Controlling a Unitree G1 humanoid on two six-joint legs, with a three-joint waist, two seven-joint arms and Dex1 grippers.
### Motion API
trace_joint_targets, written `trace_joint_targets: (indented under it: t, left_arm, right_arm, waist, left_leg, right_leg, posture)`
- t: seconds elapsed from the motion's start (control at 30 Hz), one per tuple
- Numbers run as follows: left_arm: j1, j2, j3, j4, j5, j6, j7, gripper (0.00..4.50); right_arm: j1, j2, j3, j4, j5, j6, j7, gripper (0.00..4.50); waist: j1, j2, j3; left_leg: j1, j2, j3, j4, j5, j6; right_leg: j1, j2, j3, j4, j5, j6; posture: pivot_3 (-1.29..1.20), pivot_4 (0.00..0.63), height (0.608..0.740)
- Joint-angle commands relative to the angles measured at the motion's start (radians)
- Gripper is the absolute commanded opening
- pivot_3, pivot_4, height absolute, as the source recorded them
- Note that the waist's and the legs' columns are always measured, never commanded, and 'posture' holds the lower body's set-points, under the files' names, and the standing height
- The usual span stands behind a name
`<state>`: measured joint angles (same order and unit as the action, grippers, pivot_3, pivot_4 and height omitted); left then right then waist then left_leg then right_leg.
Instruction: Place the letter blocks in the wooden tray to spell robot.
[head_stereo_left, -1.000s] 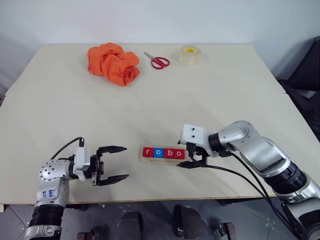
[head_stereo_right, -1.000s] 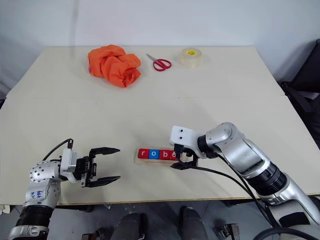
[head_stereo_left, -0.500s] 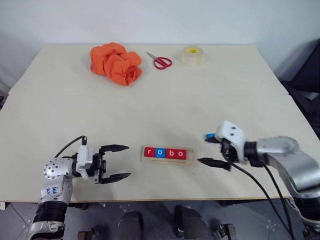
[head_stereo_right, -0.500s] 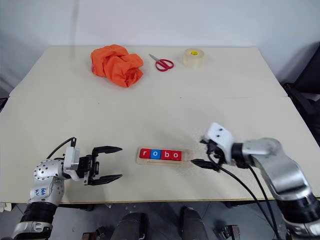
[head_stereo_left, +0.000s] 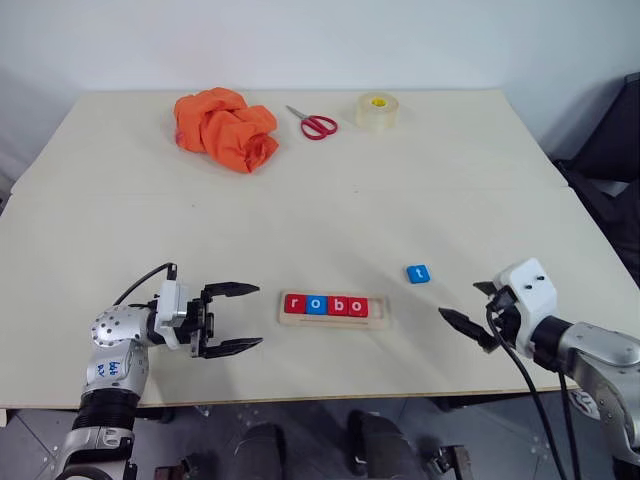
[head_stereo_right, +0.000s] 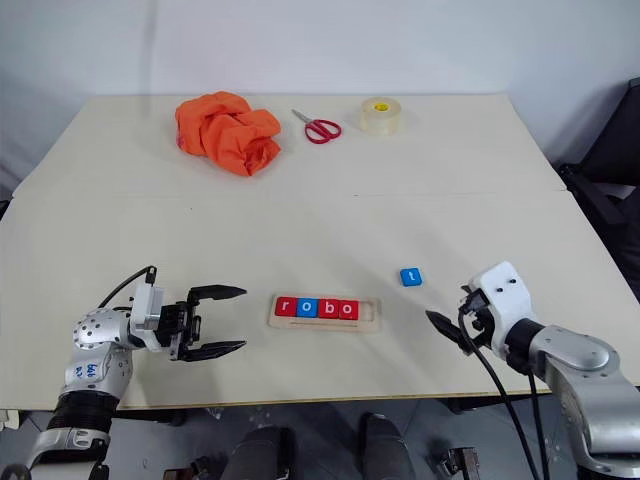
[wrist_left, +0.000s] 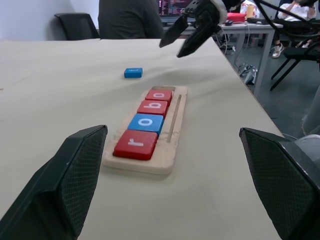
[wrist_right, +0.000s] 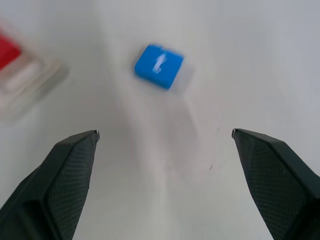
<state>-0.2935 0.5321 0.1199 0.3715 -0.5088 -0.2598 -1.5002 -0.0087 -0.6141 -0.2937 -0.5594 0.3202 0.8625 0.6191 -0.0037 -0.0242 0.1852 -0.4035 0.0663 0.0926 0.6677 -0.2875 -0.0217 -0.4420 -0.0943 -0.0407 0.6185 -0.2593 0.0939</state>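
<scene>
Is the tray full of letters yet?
Not yet. The wooden tray holds r, o, b, o; its end slot is empty, and the blue t block lies outside it.

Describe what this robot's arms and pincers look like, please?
Each arm is a chain of rounded silver-grey metal segments with black ribbed joints. The left arm has blue handwritten marks on its side and a thin black cable looping to the wrist. Its left gripper has two slim, pointed black fingers on a white block. The right gripper looks the same, under a white wrist housing, with black cables trailing beneath.
</scene>
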Motion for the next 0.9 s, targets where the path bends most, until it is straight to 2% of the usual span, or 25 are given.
trace_joint_targets:
  t: [0.03,0.1,0.3,0.47,0.57,0.8,0.9]
  left_arm:
    - [-0.007,0.015,-0.004,-0.021,-0.014,0.015,-0.037,4.50]
    - [-0.001,0.026,-0.002,-0.040,-0.021,0.028,-0.040,4.50]
    - [0.018,0.058,0.011,-0.072,-0.033,0.045,-0.039,4.50]
    - [0.037,0.067,0.015,-0.099,-0.037,0.053,-0.027,4.50]
    - [0.040,0.067,0.015,-0.105,-0.036,0.054,-0.021,4.50]
    - [0.024,0.062,0.008,-0.091,-0.029,0.055,-0.020,4.50]
    - [0.007,0.056,0.000,-0.075,-0.027,0.055,-0.028,4.50]
  right_arm:
    - [-0.080,0.064,0.044,0.045,-0.038,-0.026,-0.119,4.45]
    - [-0.135,0.129,0.100,0.115,-0.077,-0.053,-0.190,4.45]
    - [-0.212,0.222,0.172,0.244,-0.127,-0.104,-0.286,4.45]
    - [-0.224,0.253,0.202,0.275,-0.142,-0.096,-0.319,4.45]
    - [-0.213,0.270,0.215,0.266,-0.148,-0.096,-0.341,3.89]
    - [-0.199,0.288,0.206,0.225,-0.151,-0.087,-0.387,1.55]
    - [-0.207,0.335,0.167,0.162,-0.134,-0.054,-0.448,1.47]
  waist:
    - [-0.002,0.000,0.000]
    - [-0.003,-0.001,0.000]
    - [0.000,0.000,0.000]
    - [-0.001,0.000,0.000]
    - [-0.001,0.000,0.000]
    - [0.002,0.000,0.000]
    - [0.000,0.000,0.000]
  left_leg:
    - [0.000,0.000,0.000,0.000,0.000,0.000]
    - [0.000,0.000,0.000,0.000,0.000,0.000]
    - [-0.001,0.000,0.000,-0.001,0.000,0.000]
    - [-0.001,0.000,0.000,-0.001,0.000,0.000]
    - [-0.001,0.000,0.000,-0.001,0.000,0.000]
    - [0.000,0.000,0.000,-0.001,0.000,0.000]
    - [-0.001,0.000,0.000,-0.001,0.000,0.000]
  right_leg:
    - [0.000,0.000,0.000,0.000,0.000,0.000]
    - [0.000,0.000,0.000,0.000,0.000,0.000]
    - [-0.001,0.000,0.000,0.000,-0.001,-0.001]
    - [-0.001,0.000,0.000,0.000,-0.001,-0.001]
    - [-0.001,0.000,0.000,0.001,-0.001,-0.001]
    - [-0.001,0.000,0.000,0.001,-0.001,-0.001]
    - [-0.001,0.000,0.000,0.001,-0.001,-0.001]
  posture:
    - [0.00,0.150,0.740]
    - [0.00,0.150,0.740]
    - [0.00,0.150,0.740]
    - [0.00,0.150,0.740]
    - [0.00,0.150,0.740]
    - [0.00,0.150,0.740]
    - [0.00,0.150,0.740]
